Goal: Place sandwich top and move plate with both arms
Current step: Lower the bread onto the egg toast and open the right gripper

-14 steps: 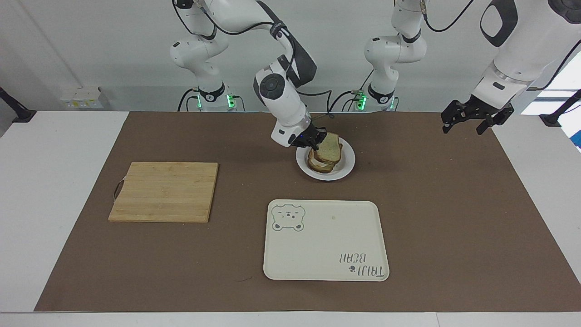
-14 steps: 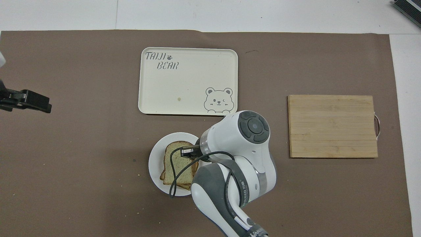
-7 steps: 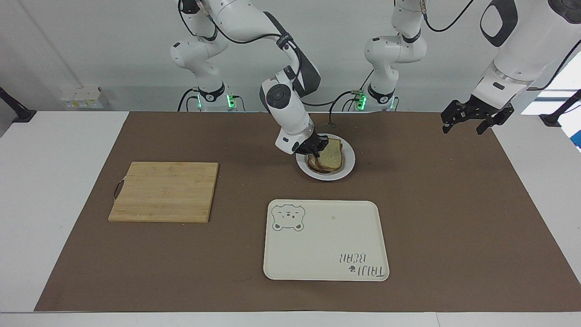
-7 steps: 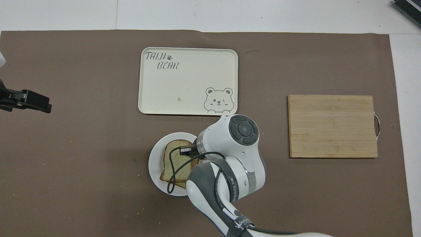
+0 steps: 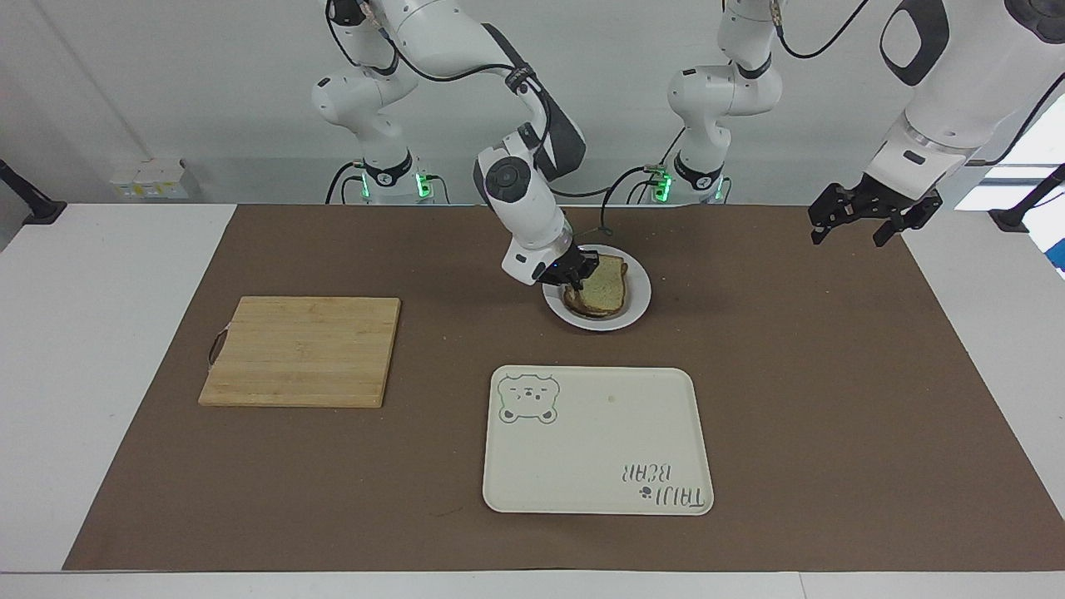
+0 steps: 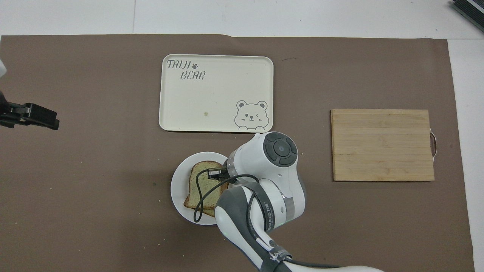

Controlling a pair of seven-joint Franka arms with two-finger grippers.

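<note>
The sandwich top [image 5: 607,284] lies flat on the lower slice on the white plate [image 5: 637,306], near the robots at mid-table. My right gripper [image 5: 577,273] is low at the slice's edge toward the right arm's end and is starting to open. In the overhead view the right arm covers part of the plate [image 6: 177,187]; the sandwich top [image 6: 200,185] and the right gripper [image 6: 217,174] show beside it. Any filling is hidden under the top slice. My left gripper [image 5: 861,223] waits open, raised over the mat's edge at the left arm's end; it also shows in the overhead view [image 6: 41,117].
A cream tray with a bear drawing [image 5: 595,441] lies farther from the robots than the plate; it also shows in the overhead view [image 6: 215,94]. A wooden cutting board [image 5: 299,351] lies toward the right arm's end and shows in the overhead view too [image 6: 382,144].
My right gripper has lowered the sandwich top from a tilted hold above the plate until it lies flat on the lower slice. The left arm has not moved.
</note>
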